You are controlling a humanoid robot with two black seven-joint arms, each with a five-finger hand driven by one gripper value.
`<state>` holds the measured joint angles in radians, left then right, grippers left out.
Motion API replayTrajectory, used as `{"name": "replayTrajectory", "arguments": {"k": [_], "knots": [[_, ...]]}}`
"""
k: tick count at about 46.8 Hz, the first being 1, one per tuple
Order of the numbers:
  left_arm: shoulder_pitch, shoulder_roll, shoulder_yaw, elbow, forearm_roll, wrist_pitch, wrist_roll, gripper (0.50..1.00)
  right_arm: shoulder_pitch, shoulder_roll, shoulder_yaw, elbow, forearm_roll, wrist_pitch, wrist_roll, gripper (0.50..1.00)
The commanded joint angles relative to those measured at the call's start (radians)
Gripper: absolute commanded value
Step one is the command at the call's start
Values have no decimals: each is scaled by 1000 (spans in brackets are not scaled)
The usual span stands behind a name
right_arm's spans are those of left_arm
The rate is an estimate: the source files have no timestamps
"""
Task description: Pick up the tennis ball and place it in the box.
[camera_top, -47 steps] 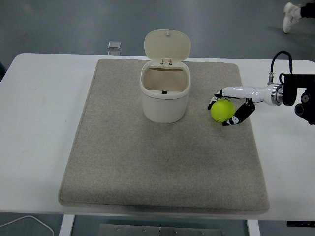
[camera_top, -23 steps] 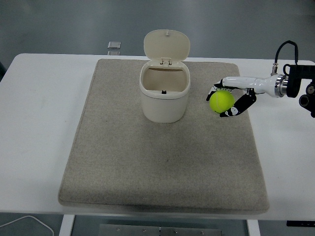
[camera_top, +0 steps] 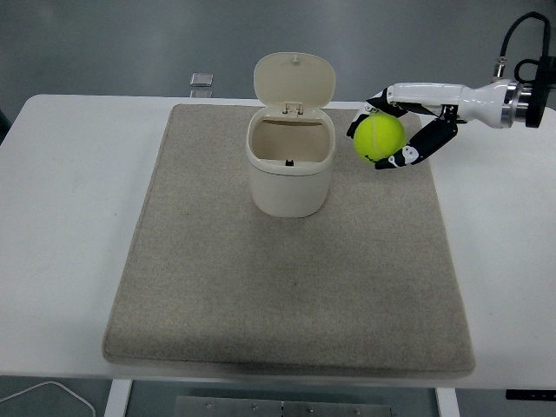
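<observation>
The tennis ball (camera_top: 378,138) is held in the air by the right hand (camera_top: 401,130), which reaches in from the 3 o'clock edge of the head view. The fingers (camera_top: 421,145) are curled around the ball: white upper fingers lie over its top, and black, white-tipped ones cup it from below and from the 3 o'clock side. The ball is clear of the mat (camera_top: 291,252) and sits just beside the box (camera_top: 291,169), at the box's 3 o'clock side, about level with its rim. It is not over the opening.

The box is a cream bin with rounded corners, set upright on the far half of the mat. Its hinged lid (camera_top: 295,80) is raised and stands upright at the 12 o'clock side of the opening. A small dark mark is seen at the middle of the front rim.

The grey-beige mat covers the middle of the white counter (camera_top: 69,226), whose bare surface is visible at 9 o'clock and 3 o'clock. A small dark square object (camera_top: 201,80) lies at the counter's far edge, at about 11 o'clock from the box. A white cable (camera_top: 48,395) is seen at the lower left corner, below the counter's near edge. A black cable (camera_top: 521,30) loops up from the right wrist.
</observation>
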<state>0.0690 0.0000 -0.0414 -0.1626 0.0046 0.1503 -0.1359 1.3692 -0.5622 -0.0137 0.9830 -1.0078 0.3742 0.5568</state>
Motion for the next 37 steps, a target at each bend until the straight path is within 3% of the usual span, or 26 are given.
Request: {"name": "replayTrajectory", "arguments": {"k": [1, 22, 28, 37], "knots": [[0, 0, 0, 0, 0, 0, -1, 996, 2, 27, 26, -1, 0, -1, -5, 500], [0, 0, 0, 0, 0, 0, 1, 996, 18, 142, 35, -30, 15, -61, -15, 500], [0, 0, 0, 0, 0, 0, -1, 996, 16, 148, 35, -33, 15, -83, -63, 500], [0, 0, 0, 0, 0, 0, -1, 996, 16, 166, 35, -33, 15, -112, -72, 504]]}}
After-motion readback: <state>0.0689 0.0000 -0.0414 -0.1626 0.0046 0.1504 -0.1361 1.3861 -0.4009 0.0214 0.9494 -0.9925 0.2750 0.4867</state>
